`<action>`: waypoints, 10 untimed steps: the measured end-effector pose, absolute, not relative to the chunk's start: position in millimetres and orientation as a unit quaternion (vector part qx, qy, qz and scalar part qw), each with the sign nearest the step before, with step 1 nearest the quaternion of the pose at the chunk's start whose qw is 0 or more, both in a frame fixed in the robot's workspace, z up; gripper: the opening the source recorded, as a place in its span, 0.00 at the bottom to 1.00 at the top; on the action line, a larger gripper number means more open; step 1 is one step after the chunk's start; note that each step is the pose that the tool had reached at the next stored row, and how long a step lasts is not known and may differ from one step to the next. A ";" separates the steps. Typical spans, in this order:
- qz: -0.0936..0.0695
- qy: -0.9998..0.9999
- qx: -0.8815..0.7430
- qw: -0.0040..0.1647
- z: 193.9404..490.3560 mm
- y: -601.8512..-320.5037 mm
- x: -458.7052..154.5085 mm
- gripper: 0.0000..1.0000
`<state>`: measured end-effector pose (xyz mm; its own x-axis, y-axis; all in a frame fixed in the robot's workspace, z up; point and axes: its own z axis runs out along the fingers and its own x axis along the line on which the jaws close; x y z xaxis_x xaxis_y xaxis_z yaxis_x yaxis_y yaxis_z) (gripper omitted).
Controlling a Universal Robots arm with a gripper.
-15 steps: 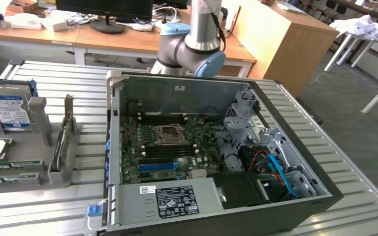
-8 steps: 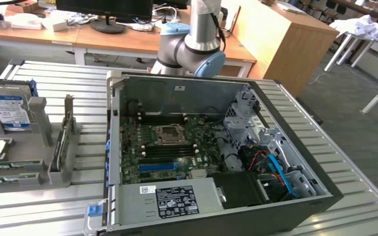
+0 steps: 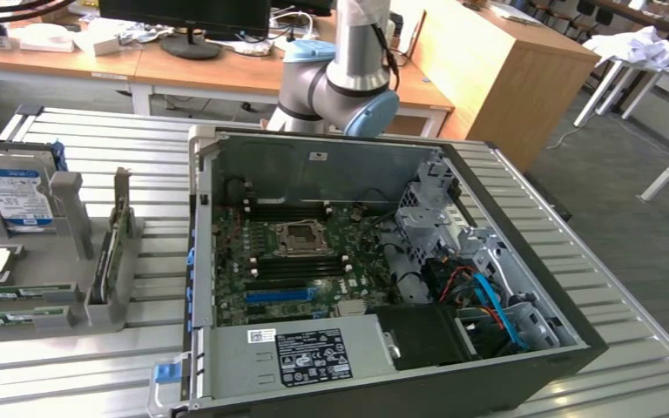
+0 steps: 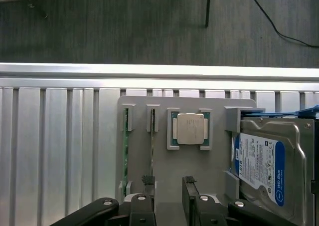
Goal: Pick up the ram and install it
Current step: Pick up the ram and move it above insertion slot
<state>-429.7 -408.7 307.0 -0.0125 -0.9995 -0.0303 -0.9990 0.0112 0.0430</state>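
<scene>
Two rams stand on edge in narrow slots of a grey holder: one thin green ram in the outer slot and a second ram in the slot beside it. My gripper hangs above the holder, open and holding nothing. One black finger is over the second ram's near end, and the other finger is over bare holder toward the processor. In the exterior view the rams lie as green strips at the holder's front left. The open computer case shows the motherboard's black slots.
A silver processor sits in a pocket of the holder, next to the rams. The hard drive with a blue-white label stands beyond it. The holder rests on a ribbed metal table, whose edge meets dark floor. The arm's base is behind the case.
</scene>
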 end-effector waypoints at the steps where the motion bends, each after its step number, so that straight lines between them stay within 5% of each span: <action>1: -0.026 -0.711 0.703 0.004 305.3 -408.7 -429.7 0.36; 10: -0.026 -0.711 0.703 0.004 291.2 -408.7 -429.7 0.36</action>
